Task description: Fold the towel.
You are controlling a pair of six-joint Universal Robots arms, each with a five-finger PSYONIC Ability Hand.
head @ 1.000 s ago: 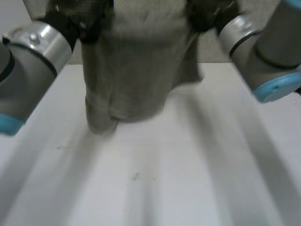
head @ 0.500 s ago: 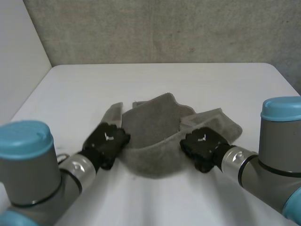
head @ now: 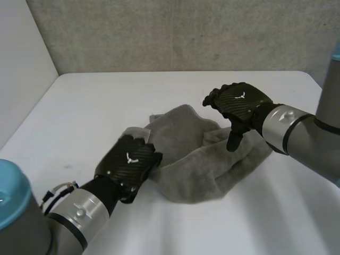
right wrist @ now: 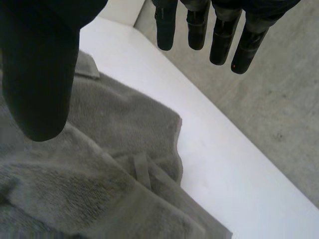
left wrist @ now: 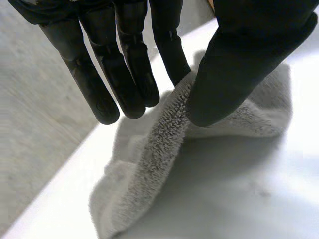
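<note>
The grey towel [head: 197, 159] lies rumpled and loosely doubled in the middle of the white table [head: 95, 101]. My left hand [head: 130, 162] is at the towel's near-left edge. In the left wrist view the towel's raised edge [left wrist: 164, 134] stands pinched between the thumb [left wrist: 234, 69] and a straight finger [left wrist: 169, 45]. My right hand [head: 240, 103] hovers above the towel's right part, thumb pointing down, clear of the cloth. In the right wrist view its fingers [right wrist: 219, 35] are straight and spread from the thumb [right wrist: 40, 84], with the towel [right wrist: 99, 164] lying below them and nothing held.
A grey wall [head: 186, 32] runs along the table's far edge. A pale wall [head: 16, 79] stands at the left. Bare table surface surrounds the towel on all sides.
Both hands brought the towel down from up high onto the table. The right hand then let go, opened and rose to the right; the left hand stays at the towel's edge.
</note>
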